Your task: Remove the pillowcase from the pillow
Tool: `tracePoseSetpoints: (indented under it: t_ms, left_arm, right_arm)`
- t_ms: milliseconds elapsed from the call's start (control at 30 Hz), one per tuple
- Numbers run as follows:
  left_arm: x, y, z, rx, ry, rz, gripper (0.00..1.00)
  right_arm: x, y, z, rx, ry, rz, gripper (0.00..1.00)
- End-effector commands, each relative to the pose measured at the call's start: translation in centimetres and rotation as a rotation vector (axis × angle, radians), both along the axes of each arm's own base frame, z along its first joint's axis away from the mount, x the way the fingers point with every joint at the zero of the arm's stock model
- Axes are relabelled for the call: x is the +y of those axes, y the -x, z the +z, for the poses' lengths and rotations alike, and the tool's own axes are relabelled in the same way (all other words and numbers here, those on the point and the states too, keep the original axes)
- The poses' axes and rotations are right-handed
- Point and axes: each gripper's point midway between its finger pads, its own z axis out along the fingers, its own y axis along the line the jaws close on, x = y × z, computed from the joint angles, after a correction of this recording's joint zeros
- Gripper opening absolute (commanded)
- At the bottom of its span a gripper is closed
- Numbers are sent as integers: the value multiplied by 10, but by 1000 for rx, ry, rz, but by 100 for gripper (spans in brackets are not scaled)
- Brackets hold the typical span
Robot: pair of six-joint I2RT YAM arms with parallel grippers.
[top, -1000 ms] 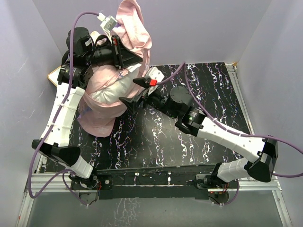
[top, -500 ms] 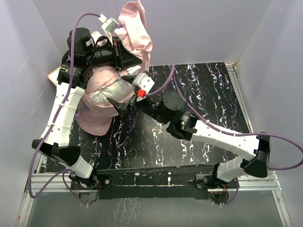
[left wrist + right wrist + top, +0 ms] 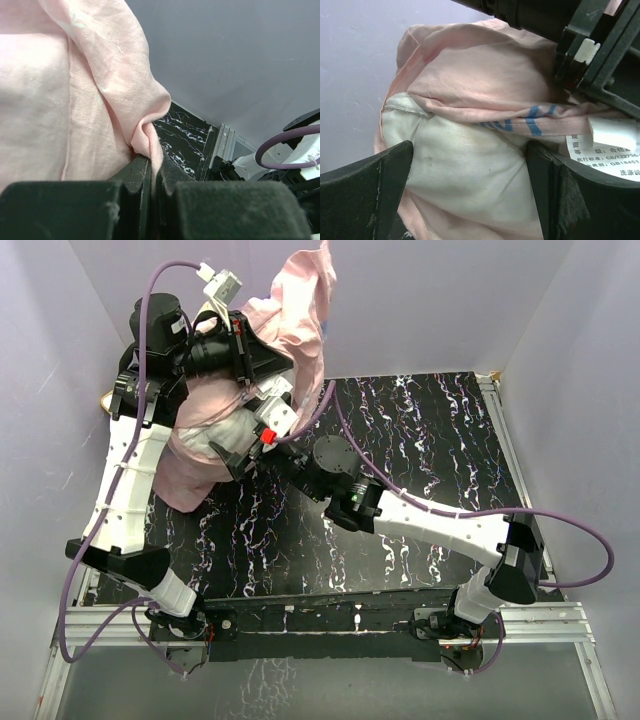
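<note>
Marbled black table [image 3: 430, 430], crumpled pink pillowcase [image 3: 300, 310]

Light: bright, even and diffuse in all three views, with no single clear source.
Shadows: soft and faint on the table [image 3: 430, 430]; deeper shade sits in the folds of the pillowcase [image 3: 485, 75].
Glare: none harsh; the pillow [image 3: 470, 170] looks slightly washed out.
Focus: the left fingers [image 3: 60, 210] and right fingers [image 3: 360, 195] are blurred dark masses, while the cloth weave is sharp.
Distortion: in the overhead view the walls [image 3: 580, 340] splay outward at the edges.

Left claw [image 3: 152, 172] raised high and pinched tight; right claw [image 3: 470, 195] stretched leftward, jaws spread wide.
</note>
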Motion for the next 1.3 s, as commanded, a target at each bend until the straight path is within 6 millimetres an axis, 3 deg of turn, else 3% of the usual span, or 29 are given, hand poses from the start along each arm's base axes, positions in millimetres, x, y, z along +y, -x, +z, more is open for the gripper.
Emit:
tracePoseSetpoints:
  t_ms: [0,67,133,233,400,500,667,800,1000,1267]
  left_arm:
    - [6,18,35,-96,29,-6,0]
    - [8,21,41,-116,28,-4,0]
    - [9,25,46,-136,26,-2,0]
    - [13,29,53,-170,19,11,0]
    - [24,36,66,-275,-17,65,0]
    - [37,34,74,-367,-56,141,0]
    - [78,7,94,-531,-144,434,0]
    - [118,-5,108,-628,-195,676,0]
    - [147,17,112,-738,-284,775,0]
    - [156,29,107,-746,-365,775,0]
  right_arm:
    - [0,-12,13,1,-57,-56,99]
    - [0,-17,13,12,-74,-79,96]
    - [0,-22,13,24,-87,-105,84]
    - [1,-29,13,20,-84,-141,60]
    - [-9,-33,10,2,-47,-188,10]
    - [-18,-30,1,12,-12,-197,8]
    - [-38,-33,-29,86,11,-226,8]
    - [-60,-58,-55,211,6,-279,8]
    - [-81,-86,-91,340,43,-360,8]
    - [-118,-119,-104,476,9,-498,8]
